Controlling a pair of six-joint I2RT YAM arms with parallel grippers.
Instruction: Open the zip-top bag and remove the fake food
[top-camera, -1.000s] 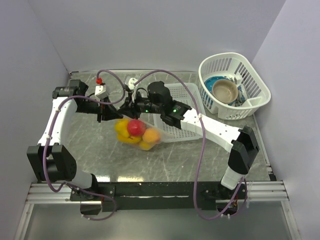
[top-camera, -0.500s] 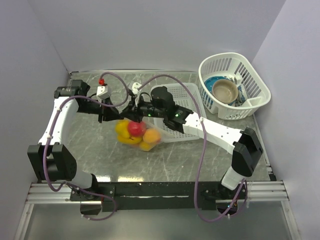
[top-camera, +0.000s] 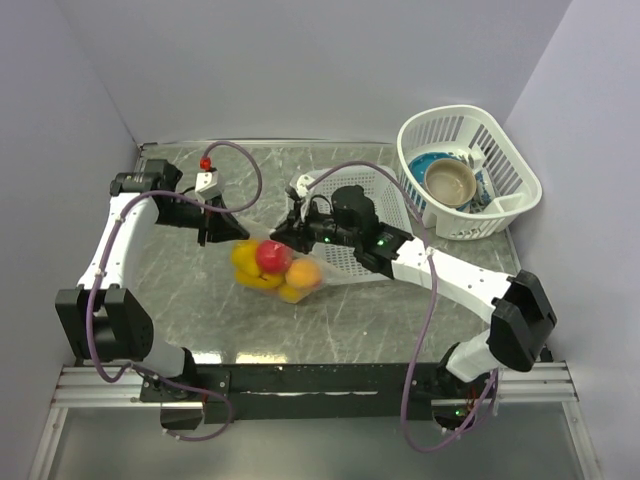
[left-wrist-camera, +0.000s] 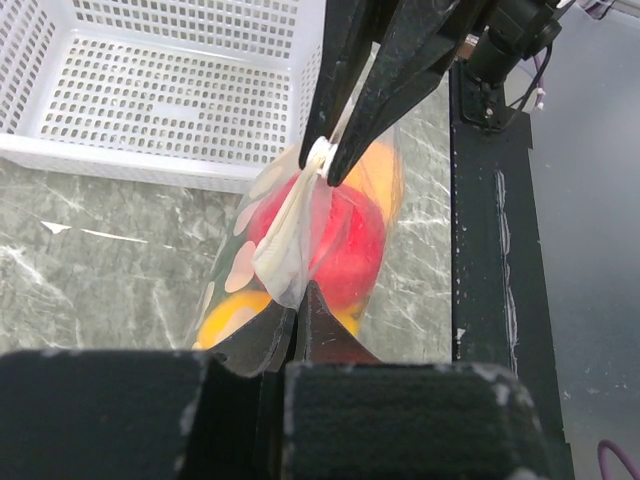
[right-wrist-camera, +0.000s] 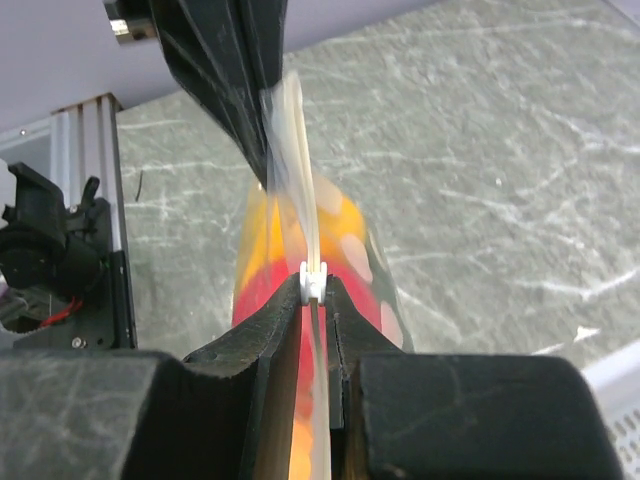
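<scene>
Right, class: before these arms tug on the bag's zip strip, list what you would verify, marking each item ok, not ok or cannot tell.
1. Left gripper shut on the zip-top bag, at its zip strip: ok.
2. Right gripper shut on the same strip: ok.
3. Zip already parted: cannot tell.
4. Fake food all inside the bag: ok.
5. Bag's bottom resting on the table: cannot tell.
</scene>
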